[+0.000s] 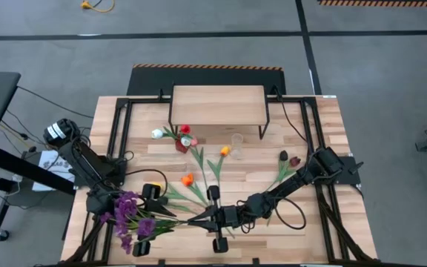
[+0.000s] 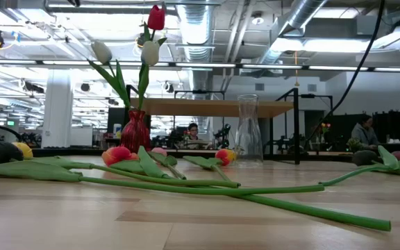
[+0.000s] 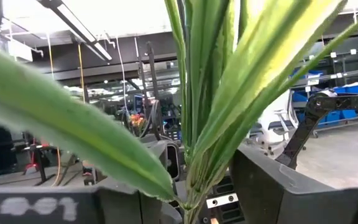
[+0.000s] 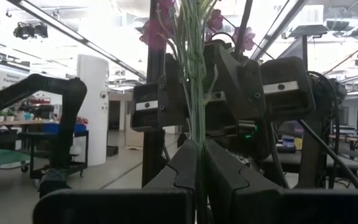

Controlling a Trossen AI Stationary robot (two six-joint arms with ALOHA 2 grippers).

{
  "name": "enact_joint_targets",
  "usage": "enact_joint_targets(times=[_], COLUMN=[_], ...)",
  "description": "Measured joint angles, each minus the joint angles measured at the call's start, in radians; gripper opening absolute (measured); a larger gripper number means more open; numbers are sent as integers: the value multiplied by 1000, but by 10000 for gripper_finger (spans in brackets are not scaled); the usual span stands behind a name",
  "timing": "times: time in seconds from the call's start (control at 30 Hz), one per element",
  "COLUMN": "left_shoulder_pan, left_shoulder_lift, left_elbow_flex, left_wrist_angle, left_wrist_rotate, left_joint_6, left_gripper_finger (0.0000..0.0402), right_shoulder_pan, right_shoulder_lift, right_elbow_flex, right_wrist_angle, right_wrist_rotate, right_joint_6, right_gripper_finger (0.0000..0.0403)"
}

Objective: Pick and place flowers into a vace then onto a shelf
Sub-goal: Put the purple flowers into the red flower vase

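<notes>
A bunch of purple sprigs [image 1: 130, 215] with long green stems and leaves [image 3: 229, 93] spans between my two grippers near the table's front edge. My right gripper [image 1: 196, 220] is shut on the stem ends. My left gripper [image 4: 194, 93] faces it, part open around the bunch nearer the blossoms [image 4: 160, 31]. A red vase [image 2: 135, 132] holding white and red tulips stands on the table in front of the shelf [image 1: 217, 104]. A clear glass vase [image 2: 247, 130] stands to its right. Loose tulips [image 1: 187, 179] lie flat on the planks. My left gripper has the bundled stems [image 4: 194, 74] between its two fingers [image 4: 173, 93], partway along, below the blossoms. It comes from the table's left, in line with the stems, and the blossoms lie back over it. My right gripper pinches the lower ends of the stems [image 4: 196, 134] between its two fingers [image 4: 182, 165]. It comes from the table's right, and the stems run straight on from the fingertips toward the left gripper.
Orange tulips [image 1: 224, 150] and dark maroon ones [image 1: 289, 159] lie between the vases and my arms, their stems [image 2: 255, 198] crossing the middle of the table. The shelf's thin black legs [image 2: 296, 125] stand behind the glass vase. People sit in the room beyond.
</notes>
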Motion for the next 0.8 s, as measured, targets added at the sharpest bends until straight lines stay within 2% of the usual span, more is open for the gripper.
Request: enact_joint_targets(times=[0.17, 0.23, 0.37, 0.4, 0.57, 0.73, 0.8], left_shoulder_pan=[7, 10, 9, 9, 10, 10, 8], left_shoulder_lift=[0, 1, 1, 1, 1, 1, 1], left_elbow_flex=[0, 0, 0, 0, 0, 0, 0], left_wrist_angle=[2, -1, -11, -11, -14, -33, -37], left_wrist_rotate=[-23, -43, -69, -69, -119, -158, -183], left_joint_6=[5, 12, 31, 32, 41, 40, 41], left_gripper_finger=[140, 112, 21, 14, 5, 2, 2], right_shoulder_pan=[0, 0, -2, -2, -1, 0, 5], right_shoulder_lift=[0, 0, 0, 0, 0, 0, 0], right_elbow_flex=[0, 0, 0, 0, 0, 0, 0], right_wrist_angle=[-6, -11, -22, -22, -48, -87, -95], right_wrist_rotate=[0, 0, -4, -1, 63, 89, 160], right_joint_6=[0, 0, 38, 59, 112, 112, 112], right_gripper_finger=[8, 9, 24, 31, 78, 142, 172])
